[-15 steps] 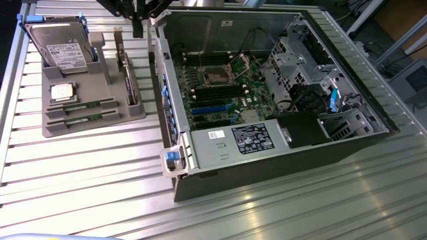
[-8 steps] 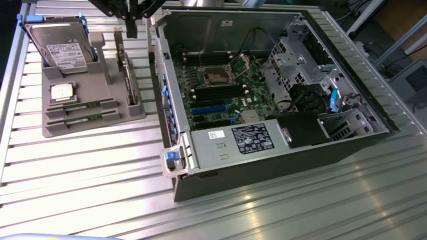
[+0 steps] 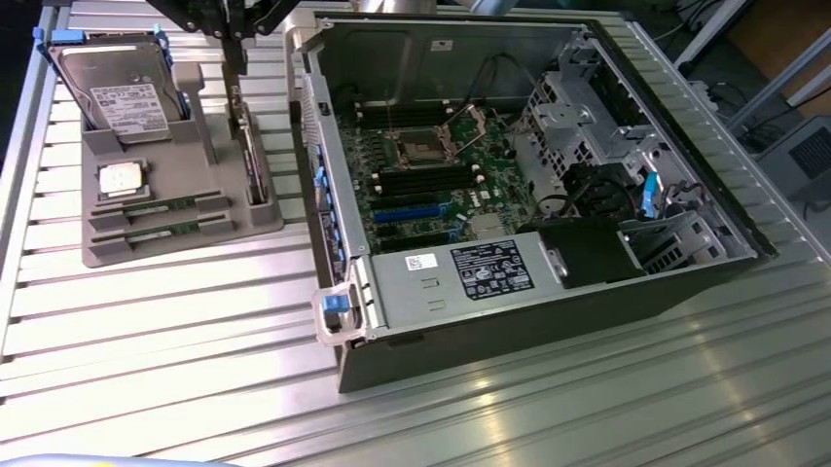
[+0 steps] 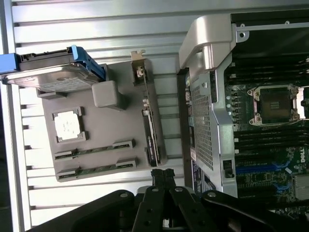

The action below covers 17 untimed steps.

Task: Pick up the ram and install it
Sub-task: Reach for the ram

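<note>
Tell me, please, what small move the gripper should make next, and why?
Probably move across the grey tray to above the ram beside the processor: the gripper hangs empty near the tray's upright card, while the ram lies in its slot.

Table (image 3: pixel 546 409): ribbed aluminium slats, silver-grey, laid side by side; soft bright reflections along the near-edge slats. Floor (image 3: pixel 11 107): dark strip beyond the table's edge at the exterior view's left. Beyond the far corner at the exterior view's right: white frame legs (image 3: pixel 707 29), dark cables (image 3: pixel 730 95), pale blue-grey box (image 3: pixel 805 161).
</note>
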{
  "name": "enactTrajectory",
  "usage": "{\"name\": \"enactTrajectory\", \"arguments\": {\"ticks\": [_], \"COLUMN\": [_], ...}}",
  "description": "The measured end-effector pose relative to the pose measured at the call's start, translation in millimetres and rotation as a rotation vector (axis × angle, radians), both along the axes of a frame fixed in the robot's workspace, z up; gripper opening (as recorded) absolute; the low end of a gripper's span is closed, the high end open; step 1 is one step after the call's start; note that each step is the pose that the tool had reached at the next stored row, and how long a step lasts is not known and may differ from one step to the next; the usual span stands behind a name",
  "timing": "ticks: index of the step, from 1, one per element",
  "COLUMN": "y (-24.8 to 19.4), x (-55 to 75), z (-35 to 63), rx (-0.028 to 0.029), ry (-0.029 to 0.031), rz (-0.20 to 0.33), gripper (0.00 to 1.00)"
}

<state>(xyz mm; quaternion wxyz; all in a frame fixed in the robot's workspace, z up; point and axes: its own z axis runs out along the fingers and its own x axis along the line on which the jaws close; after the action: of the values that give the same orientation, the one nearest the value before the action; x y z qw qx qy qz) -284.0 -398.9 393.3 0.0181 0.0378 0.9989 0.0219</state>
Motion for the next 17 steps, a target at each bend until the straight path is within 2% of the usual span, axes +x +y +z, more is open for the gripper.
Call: {"name": "enactTrajectory", "arguments": {"ticks": [17], "y": [0.0], "x": [-25.0], "z": [0.0], "rx": [0.0], "ry": [-0.0027], "rz": [0.0], "gripper": [0.11]}}
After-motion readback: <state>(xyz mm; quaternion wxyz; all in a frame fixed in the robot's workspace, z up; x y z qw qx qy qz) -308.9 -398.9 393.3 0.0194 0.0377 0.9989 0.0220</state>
